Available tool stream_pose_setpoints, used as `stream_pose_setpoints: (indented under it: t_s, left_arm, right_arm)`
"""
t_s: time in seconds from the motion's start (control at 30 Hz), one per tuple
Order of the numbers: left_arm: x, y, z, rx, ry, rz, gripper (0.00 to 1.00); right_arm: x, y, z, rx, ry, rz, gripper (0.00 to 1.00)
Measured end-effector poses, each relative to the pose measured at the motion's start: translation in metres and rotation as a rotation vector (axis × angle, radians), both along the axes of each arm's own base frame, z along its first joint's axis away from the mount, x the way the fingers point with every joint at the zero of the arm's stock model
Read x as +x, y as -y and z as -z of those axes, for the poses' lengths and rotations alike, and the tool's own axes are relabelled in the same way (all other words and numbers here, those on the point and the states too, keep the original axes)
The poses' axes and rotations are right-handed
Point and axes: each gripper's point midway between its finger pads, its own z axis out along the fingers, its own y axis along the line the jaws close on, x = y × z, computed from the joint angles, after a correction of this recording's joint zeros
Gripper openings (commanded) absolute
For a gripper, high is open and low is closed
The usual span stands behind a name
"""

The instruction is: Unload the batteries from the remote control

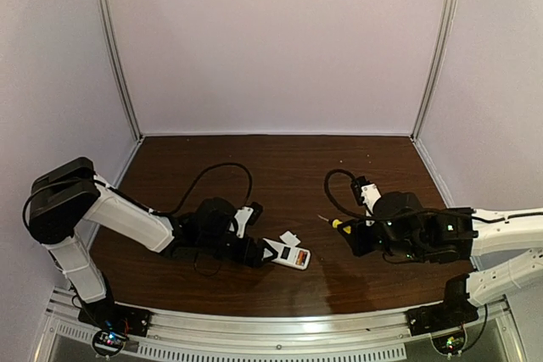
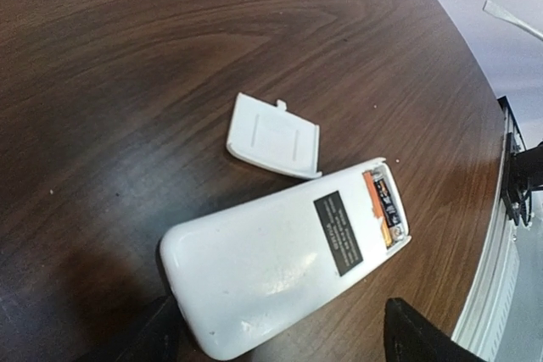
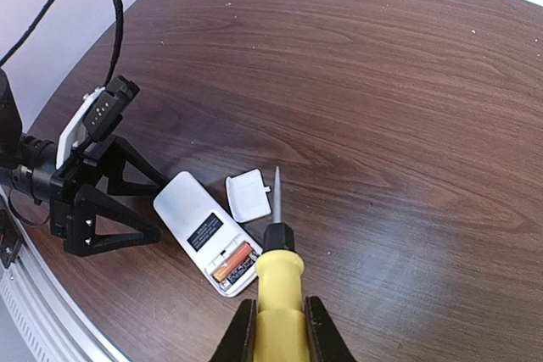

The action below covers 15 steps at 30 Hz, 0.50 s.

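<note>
**Work surface.** The table [image 1: 254, 158] is a dark wood-grain top.

**Remote control.** The remote control [image 2: 280, 260] lies flat near the front edge of the table, about midway between left and right and directly in front of the left gripper [image 1: 265, 252]. Its back faces up, and a dark label is visible on the white body. The battery compartment is at the end pointing away from the left gripper, and it is uncovered.

**Batteries.** The batteries [image 2: 383, 208] sit side by side inside the uncovered compartment. One shows orange and the other is dark. Both are seated in the remote control.

**Cover.** The small white cover [image 2: 273, 136] lies flat on the table just beside the long edge of the remote control, near the compartment end. The views do not show whether the two parts touch.

**Left gripper.** The fingers [image 2: 416, 336] are spread wide. The closed end of the remote control lies between them. One finger is just beside a corner of the body, and contact there cannot be confirmed. The other finger stands clear of it, so the remote control is not clamped.

**Right gripper.** The right gripper [image 3: 280, 320] pinches the yellow handle of the screwdriver [image 3: 273, 243] between its fingers [image 3: 242, 332]. The shaft points away from the wrist toward the cover. In the top view, the tip is near the cover and the remote control but apart from both.
</note>
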Motion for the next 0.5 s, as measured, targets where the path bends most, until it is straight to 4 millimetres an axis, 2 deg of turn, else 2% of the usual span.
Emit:
stream_pose_setpoints:
  t_s: [0.23, 0.5]
  left_arm:
    - [-0.018, 0.019, -0.003, -0.006, -0.003, 0.053, 0.83]
    - [-0.035, 0.041, -0.008, -0.018, -0.003, 0.103, 0.83]
  right_arm:
    - [-0.001, 0.01, -0.014, 0.028, 0.027, 0.017, 0.0]
    - [-0.003, 0.02, -0.017, 0.035, 0.039, 0.028, 0.0]
